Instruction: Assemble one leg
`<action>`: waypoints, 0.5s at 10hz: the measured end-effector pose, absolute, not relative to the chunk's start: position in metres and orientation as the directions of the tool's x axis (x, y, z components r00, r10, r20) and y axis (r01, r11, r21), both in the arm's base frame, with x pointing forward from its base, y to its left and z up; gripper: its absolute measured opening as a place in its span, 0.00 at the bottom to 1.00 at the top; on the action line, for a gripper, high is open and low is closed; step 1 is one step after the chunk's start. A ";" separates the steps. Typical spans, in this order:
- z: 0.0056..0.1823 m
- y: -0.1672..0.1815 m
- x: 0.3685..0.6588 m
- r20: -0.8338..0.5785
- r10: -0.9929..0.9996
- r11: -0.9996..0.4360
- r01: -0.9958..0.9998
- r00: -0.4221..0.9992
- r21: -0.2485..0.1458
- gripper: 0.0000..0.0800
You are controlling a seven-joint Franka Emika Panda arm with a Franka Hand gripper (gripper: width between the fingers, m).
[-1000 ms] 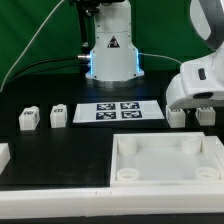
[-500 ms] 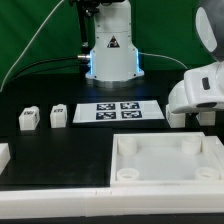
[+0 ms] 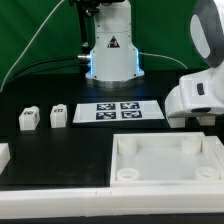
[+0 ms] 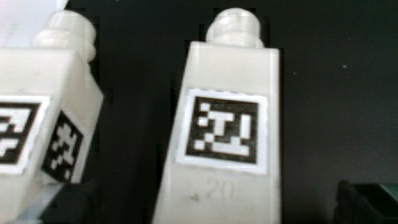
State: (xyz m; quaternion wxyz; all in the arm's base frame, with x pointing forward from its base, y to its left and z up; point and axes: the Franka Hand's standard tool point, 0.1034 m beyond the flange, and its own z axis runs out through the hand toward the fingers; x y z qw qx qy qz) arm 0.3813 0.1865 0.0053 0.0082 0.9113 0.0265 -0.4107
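The gripper (image 3: pixel 193 117) is held low over the black table (image 3: pixel 60 150) at the exterior view's right, just beyond the far right corner of the tray (image 3: pixel 165 178). In that view it is largely hidden by the arm's white wrist housing (image 3: pixel 200 92). In the wrist view the leg (image 4: pixel 226 120) is seen close up beneath the gripper, with its tagged face turned to the camera and a rounded peg at one end. A second leg (image 4: pixel 45 110) is set just beside it, parted from it by a narrow dark gap, and tags are shown on two of its faces. Only one dark finger (image 4: pixel 370 205) can be made out with any certainty, at the corner of the wrist picture. It is apart from the leg and is not seen touching anything. The other finger is not clearly shown, but the jaws are spread, and no grasp on either leg is visible. Elsewhere in the exterior view, two further legs (image 3: pixel 28 120) are placed side by side but apart at the left — the nearer of them to the marker board (image 3: pixel 120 111) is well apart from the gripper. The board is laid flat in front of the robot base (image 3: pixel 112 55). The tray is set nearest the camera, with its raised rim and corner sockets turned upward.
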 end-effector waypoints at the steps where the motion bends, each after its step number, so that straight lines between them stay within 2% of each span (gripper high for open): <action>1: 0.004 0.186 0.379 -0.752 0.040 -0.998 0.055 0.658 -0.005 0.81; 2: 0.004 0.185 0.377 -0.754 0.039 -0.999 0.054 0.656 -0.004 0.81; 3: 0.004 0.184 0.377 -0.754 0.037 -0.999 0.052 0.656 -0.003 0.67; 4: 0.003 0.183 0.378 -0.754 0.036 -0.999 0.051 0.656 -0.003 0.67; 5: 0.004 0.183 0.378 -0.754 0.036 -0.999 0.051 0.656 -0.003 0.50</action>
